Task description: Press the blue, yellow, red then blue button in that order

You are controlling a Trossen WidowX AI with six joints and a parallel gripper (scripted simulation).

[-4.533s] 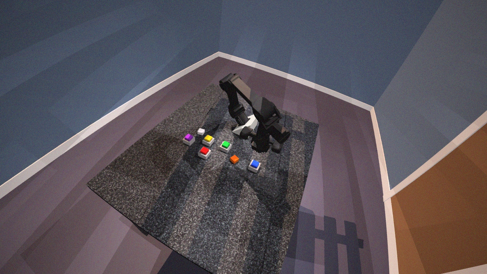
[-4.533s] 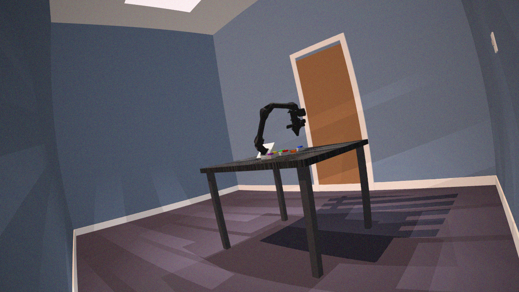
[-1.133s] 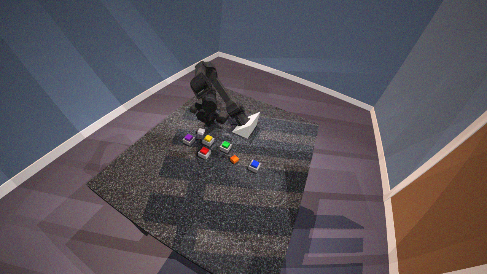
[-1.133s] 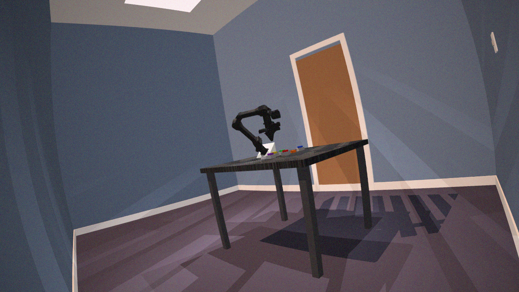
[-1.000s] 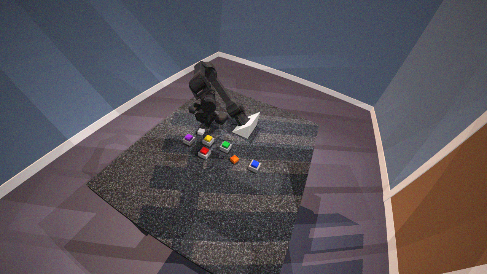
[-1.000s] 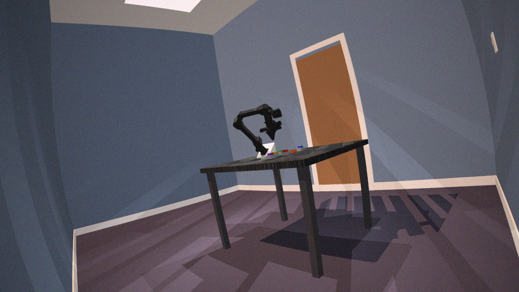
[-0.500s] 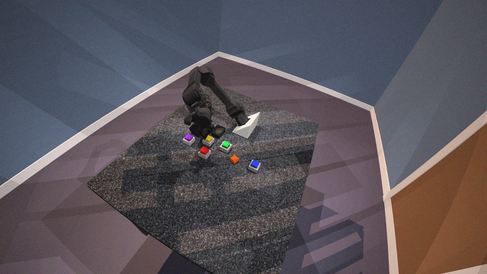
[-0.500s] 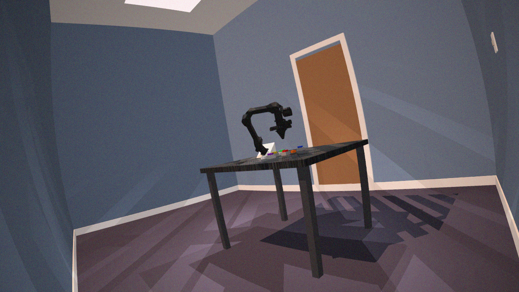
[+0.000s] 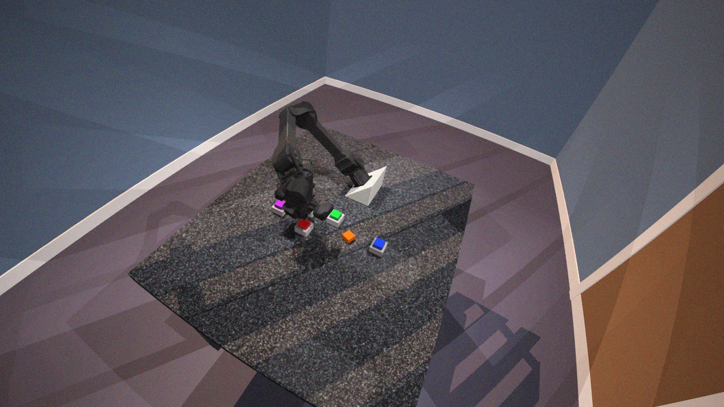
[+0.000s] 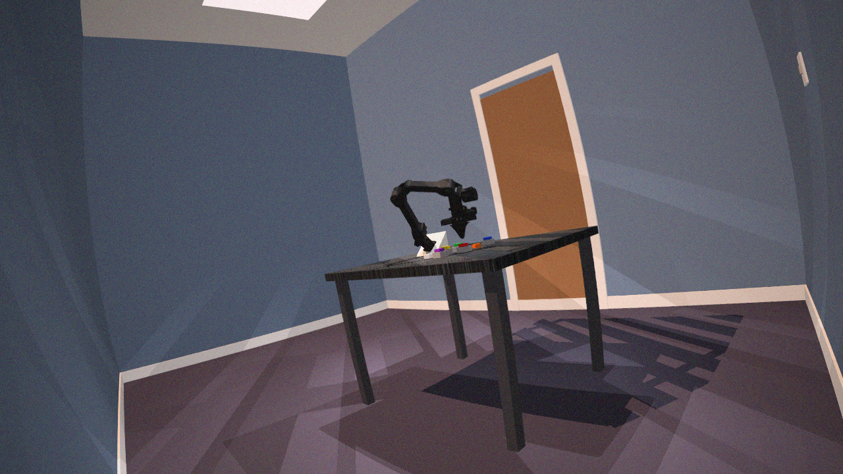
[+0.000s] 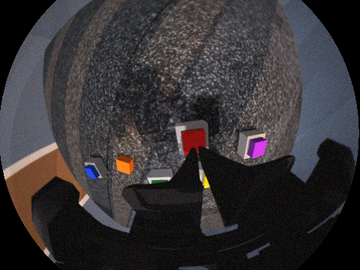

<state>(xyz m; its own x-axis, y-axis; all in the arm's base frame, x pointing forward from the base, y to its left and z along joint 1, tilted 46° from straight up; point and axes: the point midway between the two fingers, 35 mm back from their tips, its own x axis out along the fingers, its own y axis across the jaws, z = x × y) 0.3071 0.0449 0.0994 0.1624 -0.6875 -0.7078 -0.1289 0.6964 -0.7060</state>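
My gripper [image 9: 305,217] [image 10: 462,236] [image 11: 196,150] is shut and empty, fingertips pointing down. It hangs a short way above the red button [image 9: 304,224] [image 10: 463,244] [image 11: 193,139]. In the wrist view the tips overlap the near edge of that button. The yellow button [image 10: 446,247] [image 11: 206,181] is mostly covered by the fingers in the wrist view and hidden behind the gripper in the top view. The blue button [image 9: 379,243] [image 10: 487,238] [image 11: 91,172] stands off to one side, its cap raised.
The green button [image 9: 335,214] [image 11: 159,181] and the purple button [image 9: 279,203] [image 11: 258,148] flank the gripper. An orange block [image 9: 348,236] [image 10: 476,245] [image 11: 124,165] lies between the green and blue buttons. A white wedge [image 9: 373,190] stands by the arm's base.
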